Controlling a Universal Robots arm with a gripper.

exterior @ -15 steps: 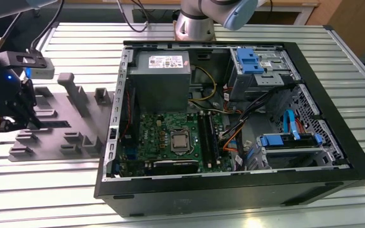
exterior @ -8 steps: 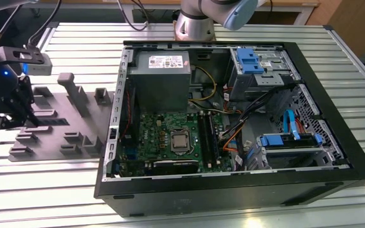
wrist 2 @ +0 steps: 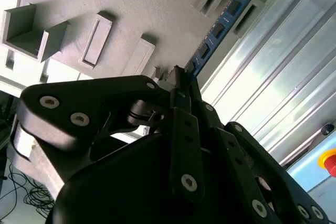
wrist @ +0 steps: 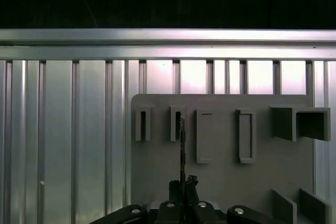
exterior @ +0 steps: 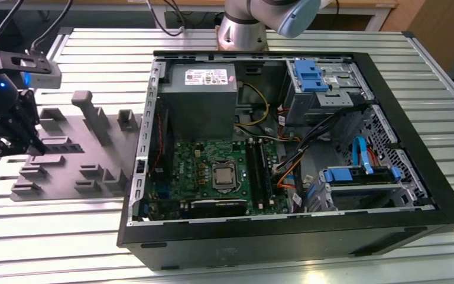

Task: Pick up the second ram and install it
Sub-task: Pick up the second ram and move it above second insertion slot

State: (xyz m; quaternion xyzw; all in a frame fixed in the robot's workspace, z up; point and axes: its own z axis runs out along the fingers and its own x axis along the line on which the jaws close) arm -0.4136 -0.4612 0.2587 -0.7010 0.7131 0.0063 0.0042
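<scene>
Gripping the memory stick over the tray

In the second wrist view the gripper [wrist 2: 178, 74] is closed on the near end of the blue memory stick [wrist 2: 218, 27]. The stick runs straight out ahead of the fingertips, its far end by the slotted blocks of the grey tray [wrist 2: 131, 3]. The tray lies directly beneath the gripper on the ribbed metal worktop [exterior: 54, 219]. The open computer case [exterior: 290, 236], with its green motherboard [exterior: 203, 171], stands well apart from the gripper, toward the exterior view's right.
</scene>
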